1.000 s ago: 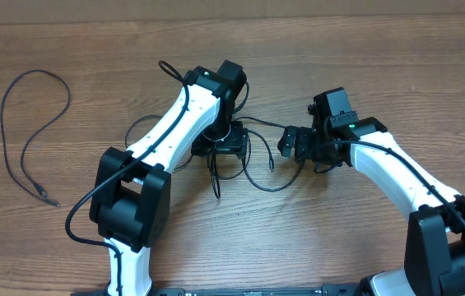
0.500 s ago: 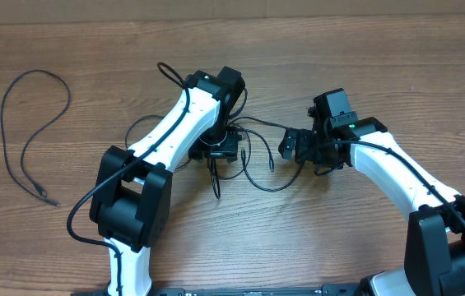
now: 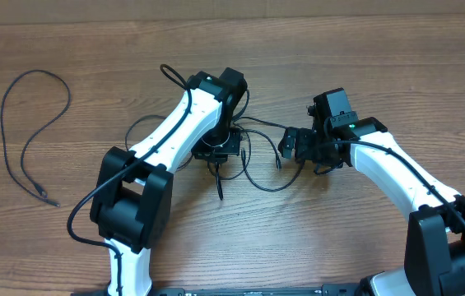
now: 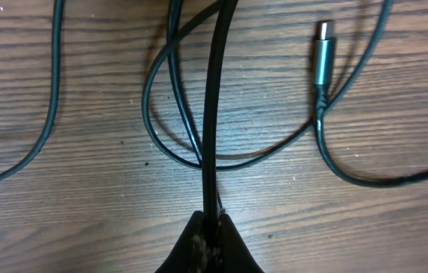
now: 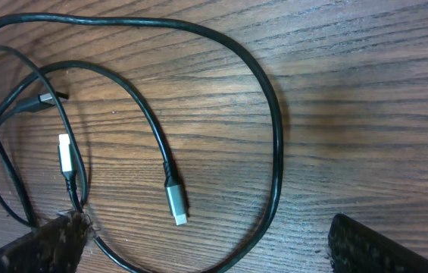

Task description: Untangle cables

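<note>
Tangled thin black cables lie in loops at the table's middle, between my two grippers. My left gripper sits low over the tangle's left side. In the left wrist view it is shut on one black cable strand that runs straight up from the fingertips over other loops. A silver plug lies at the upper right. My right gripper is open beside the tangle's right side, its fingers wide apart around a cable loop and a silver plug.
A separate black cable lies alone in a long curve at the far left of the wooden table. The left arm's own thicker wire loops out near its base.
My left gripper has gone from open to shut, pinching a cable strand at the tangle. The right arm has stayed where it was, still open.
</note>
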`<state>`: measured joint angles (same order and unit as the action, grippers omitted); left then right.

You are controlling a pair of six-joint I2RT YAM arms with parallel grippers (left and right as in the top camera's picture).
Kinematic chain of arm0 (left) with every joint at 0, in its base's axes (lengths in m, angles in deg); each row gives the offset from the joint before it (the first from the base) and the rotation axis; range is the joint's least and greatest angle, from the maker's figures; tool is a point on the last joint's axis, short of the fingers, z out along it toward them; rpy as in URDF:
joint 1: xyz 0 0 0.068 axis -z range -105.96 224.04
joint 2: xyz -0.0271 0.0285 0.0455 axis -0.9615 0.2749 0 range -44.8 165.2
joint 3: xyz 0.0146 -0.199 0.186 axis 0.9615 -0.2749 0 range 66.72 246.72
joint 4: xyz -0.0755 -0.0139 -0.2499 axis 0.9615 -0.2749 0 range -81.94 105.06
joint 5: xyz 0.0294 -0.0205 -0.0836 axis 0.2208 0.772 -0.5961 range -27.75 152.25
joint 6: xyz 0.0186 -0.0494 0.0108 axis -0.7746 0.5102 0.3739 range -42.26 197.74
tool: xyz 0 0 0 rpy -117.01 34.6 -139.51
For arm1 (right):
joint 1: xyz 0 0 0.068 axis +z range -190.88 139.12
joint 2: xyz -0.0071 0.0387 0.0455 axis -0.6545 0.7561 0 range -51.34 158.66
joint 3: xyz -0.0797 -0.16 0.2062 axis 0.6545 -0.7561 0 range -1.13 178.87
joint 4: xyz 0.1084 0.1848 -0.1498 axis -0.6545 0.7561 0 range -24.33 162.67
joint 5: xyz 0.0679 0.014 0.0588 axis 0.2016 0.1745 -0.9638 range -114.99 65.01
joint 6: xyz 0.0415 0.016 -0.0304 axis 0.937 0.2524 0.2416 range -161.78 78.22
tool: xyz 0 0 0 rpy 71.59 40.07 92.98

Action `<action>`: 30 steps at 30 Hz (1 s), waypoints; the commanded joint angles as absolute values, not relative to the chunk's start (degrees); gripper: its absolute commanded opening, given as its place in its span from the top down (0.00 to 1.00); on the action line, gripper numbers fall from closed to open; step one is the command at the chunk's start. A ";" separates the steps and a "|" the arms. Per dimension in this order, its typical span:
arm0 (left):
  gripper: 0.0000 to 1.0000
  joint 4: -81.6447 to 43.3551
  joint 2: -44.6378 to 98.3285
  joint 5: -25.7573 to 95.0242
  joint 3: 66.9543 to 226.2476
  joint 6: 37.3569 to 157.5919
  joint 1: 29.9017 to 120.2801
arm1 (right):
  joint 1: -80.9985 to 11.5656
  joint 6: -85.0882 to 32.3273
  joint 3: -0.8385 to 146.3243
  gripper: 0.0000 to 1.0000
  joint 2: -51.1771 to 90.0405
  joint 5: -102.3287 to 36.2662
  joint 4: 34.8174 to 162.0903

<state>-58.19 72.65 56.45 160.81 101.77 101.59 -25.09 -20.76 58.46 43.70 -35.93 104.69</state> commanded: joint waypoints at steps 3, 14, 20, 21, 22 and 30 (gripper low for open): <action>0.96 -57.95 62.09 57.34 161.81 100.00 101.37 | -25.13 -20.30 58.07 0.00 43.94 -36.43 104.54; 0.96 -51.68 37.63 60.32 165.09 99.10 101.40 | -25.13 -20.28 58.07 0.28 43.94 -40.67 103.54; 0.96 -43.50 28.01 60.36 165.09 96.68 101.40 | -25.13 -20.28 58.07 0.81 43.94 -40.06 102.95; 0.96 -42.83 27.25 60.34 165.09 96.31 101.40 | -25.13 -20.28 58.07 0.84 43.94 -40.08 102.95; 0.96 -42.26 26.53 60.34 165.09 96.33 101.40 | -25.13 -20.26 58.07 0.83 43.94 -40.12 102.95; 0.96 -42.61 25.81 64.03 165.09 94.45 101.37 | -25.13 -20.26 58.07 0.09 43.94 -43.23 102.75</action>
<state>-42.41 25.52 60.23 164.24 96.79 101.44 -25.09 -20.48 58.42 43.70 -41.78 103.03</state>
